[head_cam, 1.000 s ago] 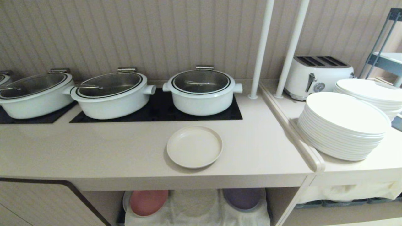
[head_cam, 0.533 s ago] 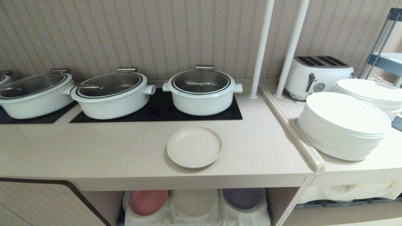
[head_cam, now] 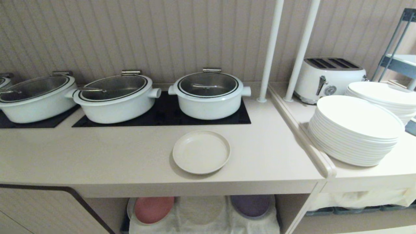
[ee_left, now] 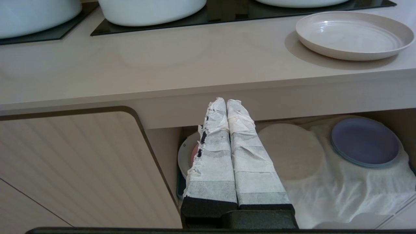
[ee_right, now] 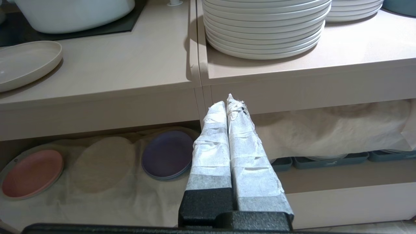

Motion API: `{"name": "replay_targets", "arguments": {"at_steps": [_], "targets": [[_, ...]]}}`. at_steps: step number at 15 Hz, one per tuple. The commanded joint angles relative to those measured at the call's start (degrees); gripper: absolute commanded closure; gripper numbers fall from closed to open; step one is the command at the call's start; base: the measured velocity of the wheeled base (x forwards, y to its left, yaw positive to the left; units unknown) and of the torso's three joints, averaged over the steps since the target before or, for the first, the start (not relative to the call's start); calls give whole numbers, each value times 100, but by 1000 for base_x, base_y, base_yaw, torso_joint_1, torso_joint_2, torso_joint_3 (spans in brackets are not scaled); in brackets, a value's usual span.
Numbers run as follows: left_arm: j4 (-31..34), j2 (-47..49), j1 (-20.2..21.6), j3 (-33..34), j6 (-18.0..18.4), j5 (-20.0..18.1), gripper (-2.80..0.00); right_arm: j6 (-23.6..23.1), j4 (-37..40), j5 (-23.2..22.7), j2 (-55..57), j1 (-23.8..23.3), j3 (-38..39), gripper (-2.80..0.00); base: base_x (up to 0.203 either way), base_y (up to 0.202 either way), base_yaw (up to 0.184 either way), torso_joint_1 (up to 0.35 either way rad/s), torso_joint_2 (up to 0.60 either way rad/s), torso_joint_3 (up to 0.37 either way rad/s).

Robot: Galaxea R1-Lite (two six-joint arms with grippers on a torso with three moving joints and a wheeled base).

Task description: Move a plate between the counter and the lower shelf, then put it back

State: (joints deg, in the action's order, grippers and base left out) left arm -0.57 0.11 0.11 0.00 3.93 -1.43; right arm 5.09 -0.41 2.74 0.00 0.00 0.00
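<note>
Your left gripper (ee_left: 226, 101) is sitting pressed closed, empty, below the counter (head_cam: 130, 156) edge. Your right gripper (ee_right: 227, 100) is likewise sitting closed and empty. The plate (head_cam: 201, 151) is lying on the counter, above the lower shelf (head_cam: 201, 216).

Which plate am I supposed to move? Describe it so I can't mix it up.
Find the long beige counter with black cooking panels and white pots. The plate lies alone near its front edge, before the right-hand pot. It is small, matte cream with a low upright rim, unlike the big glossy white plates stacked to its right.
</note>
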Motion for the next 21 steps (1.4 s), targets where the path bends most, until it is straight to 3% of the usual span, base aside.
{"name": "replay_targets", "arguments": {"at_steps": [1, 21], "targets": [[-4, -2, -2, 0, 3, 2, 0, 1, -2, -2, 0, 0, 0, 0, 0, 0, 0, 0, 0, 0], [5, -2, -2, 0, 3, 2, 0, 18, -2, 25, 0, 0, 0, 0, 0, 0, 0, 0, 0, 0]]}}
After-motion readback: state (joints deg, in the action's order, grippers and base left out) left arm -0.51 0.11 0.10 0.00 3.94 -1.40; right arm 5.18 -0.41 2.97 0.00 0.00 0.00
